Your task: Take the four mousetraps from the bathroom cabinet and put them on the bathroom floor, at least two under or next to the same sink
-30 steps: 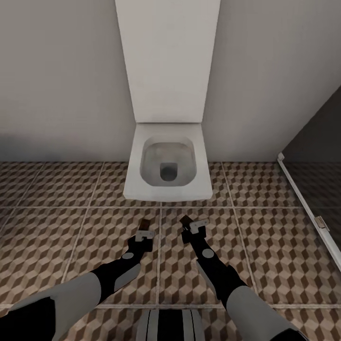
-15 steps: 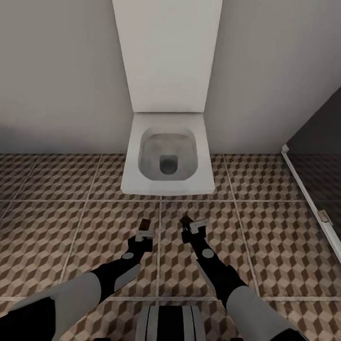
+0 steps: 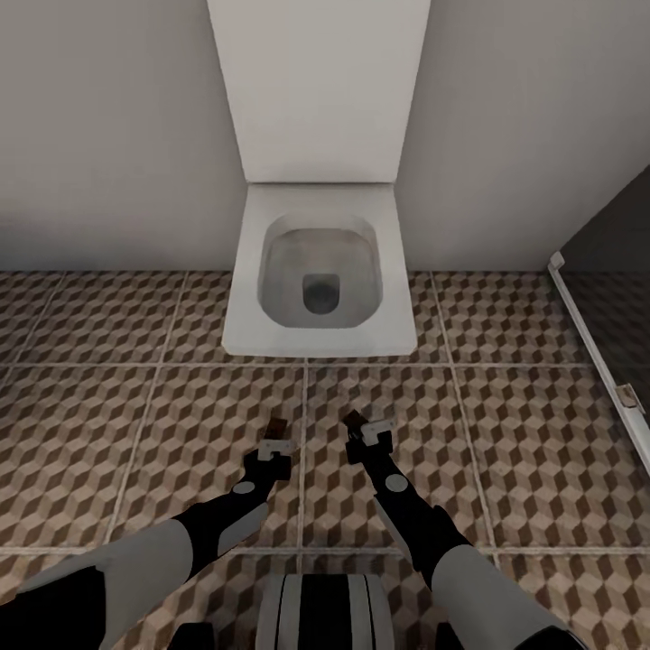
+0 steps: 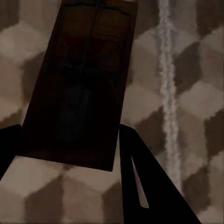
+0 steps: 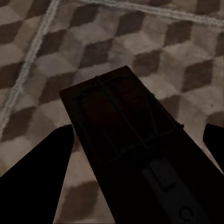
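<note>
- Pincer on the left [image 3: 275,433] is pinching a mousetrap [image 3: 278,424]. The little brown board sticks out past its fingertips, up above the bathroom floor [image 3: 135,451]. In the left wrist view the mousetrap [image 4: 81,79] sits between the dark fingers [image 4: 144,186], with the cube tiles far below it.
- Toilet [image 3: 319,271] stands ahead of both pincers. It sits higher in the head view and looks a bit bigger than a second ago. The whole view has shifted, so the robot is moving, not the toilet. The arms keep the same pose.
- Pincer on the right [image 3: 366,430] is pinching a second mousetrap [image 3: 354,419]. In the right wrist view that board [image 5: 126,126] pokes out between the fingers [image 5: 42,158], over the tiles.
- My guess: the robot is carrying two traps and is lowering them toward the floor.
</note>
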{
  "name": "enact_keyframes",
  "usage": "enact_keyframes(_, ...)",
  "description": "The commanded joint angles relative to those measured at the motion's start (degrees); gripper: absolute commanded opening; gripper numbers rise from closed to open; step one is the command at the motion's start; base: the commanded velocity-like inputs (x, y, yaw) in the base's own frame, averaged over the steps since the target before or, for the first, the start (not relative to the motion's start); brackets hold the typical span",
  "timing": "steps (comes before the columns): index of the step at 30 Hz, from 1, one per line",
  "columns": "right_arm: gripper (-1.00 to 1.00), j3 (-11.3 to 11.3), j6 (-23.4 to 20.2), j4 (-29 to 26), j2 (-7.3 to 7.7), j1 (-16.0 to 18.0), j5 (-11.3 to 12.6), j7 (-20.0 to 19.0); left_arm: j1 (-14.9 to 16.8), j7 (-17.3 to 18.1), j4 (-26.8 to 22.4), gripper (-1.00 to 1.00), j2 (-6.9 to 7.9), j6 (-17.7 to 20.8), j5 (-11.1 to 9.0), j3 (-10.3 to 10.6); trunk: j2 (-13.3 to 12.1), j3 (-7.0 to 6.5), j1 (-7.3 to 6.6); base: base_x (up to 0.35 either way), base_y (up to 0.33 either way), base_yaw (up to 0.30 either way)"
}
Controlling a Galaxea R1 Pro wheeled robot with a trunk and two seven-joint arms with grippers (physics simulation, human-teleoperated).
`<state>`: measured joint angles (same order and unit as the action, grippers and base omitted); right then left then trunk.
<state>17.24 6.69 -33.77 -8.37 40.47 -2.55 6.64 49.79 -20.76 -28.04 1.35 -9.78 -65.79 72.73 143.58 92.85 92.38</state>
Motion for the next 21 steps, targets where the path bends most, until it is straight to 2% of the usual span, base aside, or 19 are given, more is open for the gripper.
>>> enact_keyframes(1,-1.0,0.25,0.08,0.05,0.02,0.05,-0.27,0.48,0.08,-0.6,-0.14,-1.0,0.06,-0.24,-0.3,0.49,0.03,0.33,0.01,0.0,0.0,0.0)
enact_keyframes(6,-1.0,0.25,0.08,0.03,0.02,0.05,-0.27,0.48,0.08,-0.6,-0.14,-1.0,0.06,-0.24,-0.3,0.49,0.04,0.89,0.04,0.0,0.0,0.0)
enact_keyframes(14,-1.0,0.18,0.28,-0.01,0.22,0.05,-0.38,0.61,0.08,-0.6,-0.06,-1.0,0.14,-0.28,-0.26,0.44,0.04,1.0,0.04,0.0,0.0,0.0)
enact_keyframes(21,-1.0,0.21,-0.16,-3.64,0.08,0.05,-0.53,2.27,0.07,-0.64,0.23,-1.0,0.49,-0.4,-0.09,0.23,0.04,1.0,0.04,0.0,0.0,0.0)
